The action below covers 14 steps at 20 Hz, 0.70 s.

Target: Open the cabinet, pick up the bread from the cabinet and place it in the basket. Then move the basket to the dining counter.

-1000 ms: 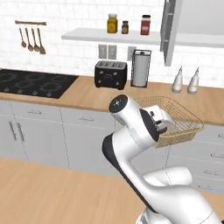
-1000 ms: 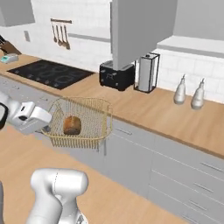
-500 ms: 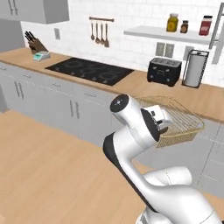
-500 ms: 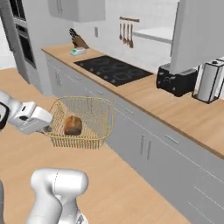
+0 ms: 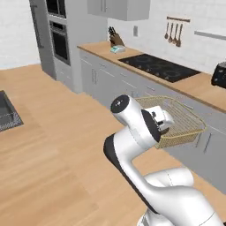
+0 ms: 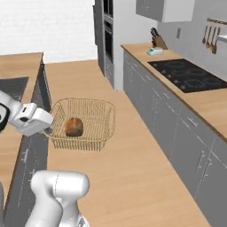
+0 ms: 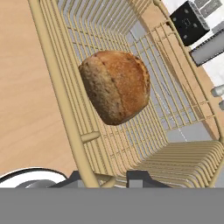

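Note:
My gripper (image 6: 48,126) is shut on the near rim of the tan wire basket (image 6: 91,116) and holds it in the air above the wood floor. Inside it lies the brown bread (image 6: 74,127), seen close up as the bread (image 7: 116,85) in the hand view. There my gripper (image 7: 111,177) clamps a rim bar of the basket (image 7: 65,100). From the left, the basket (image 5: 178,121) hangs at my gripper (image 5: 164,126), in front of the grey drawers. The light-wood dining counter (image 6: 20,66) with its dark sink (image 6: 13,86) lies to the left.
A wood counter (image 5: 150,73) with a black cooktop (image 5: 156,66), a knife block (image 5: 115,39) and grey base cabinets runs along the right wall. An oven tower (image 5: 59,39) stands at its far end. A grey wall cabinet (image 5: 119,8) hangs above, doors shut. Wood floor lies between.
The whole picture has swung: the base has turned, so toaster and shelf slid out right while the oven tower and the dining counter came in. The basket with the bread stays in my grip.

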Motion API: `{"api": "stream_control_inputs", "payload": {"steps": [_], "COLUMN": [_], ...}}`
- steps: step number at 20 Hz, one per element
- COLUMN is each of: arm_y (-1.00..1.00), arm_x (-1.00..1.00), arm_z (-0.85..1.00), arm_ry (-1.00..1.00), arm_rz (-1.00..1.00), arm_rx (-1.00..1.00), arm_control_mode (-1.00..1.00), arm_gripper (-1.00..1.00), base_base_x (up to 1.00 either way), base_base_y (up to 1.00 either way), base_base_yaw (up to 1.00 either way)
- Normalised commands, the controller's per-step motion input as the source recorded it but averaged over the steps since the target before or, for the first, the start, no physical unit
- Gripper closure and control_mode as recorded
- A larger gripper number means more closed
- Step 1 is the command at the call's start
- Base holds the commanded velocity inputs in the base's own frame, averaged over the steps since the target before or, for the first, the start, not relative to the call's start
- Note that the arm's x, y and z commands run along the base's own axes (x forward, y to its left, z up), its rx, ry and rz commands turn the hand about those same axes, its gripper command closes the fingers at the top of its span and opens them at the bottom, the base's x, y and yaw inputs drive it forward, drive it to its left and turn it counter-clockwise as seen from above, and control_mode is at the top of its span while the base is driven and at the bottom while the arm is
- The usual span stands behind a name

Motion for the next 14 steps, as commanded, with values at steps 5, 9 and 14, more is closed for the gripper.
{"api": "stream_control_inputs", "payload": {"steps": [5,9,14], "arm_y": [0.00,0.00,0.00], "arm_x": [0.00,0.00,0.00], "arm_z": [0.00,0.00,0.00], "arm_ry": [0.00,0.00,0.00], "arm_rz": [0.00,0.00,0.00], "arm_rx": [0.00,0.00,0.00], "arm_control_mode": [1.00,1.00,1.00], "arm_gripper": [1.00,1.00,1.00], "base_base_x": [-0.87,-0.94,-0.80], "base_base_y": [-0.07,-0.04,-0.01], "base_base_yaw": [0.51,0.50,0.38]}}
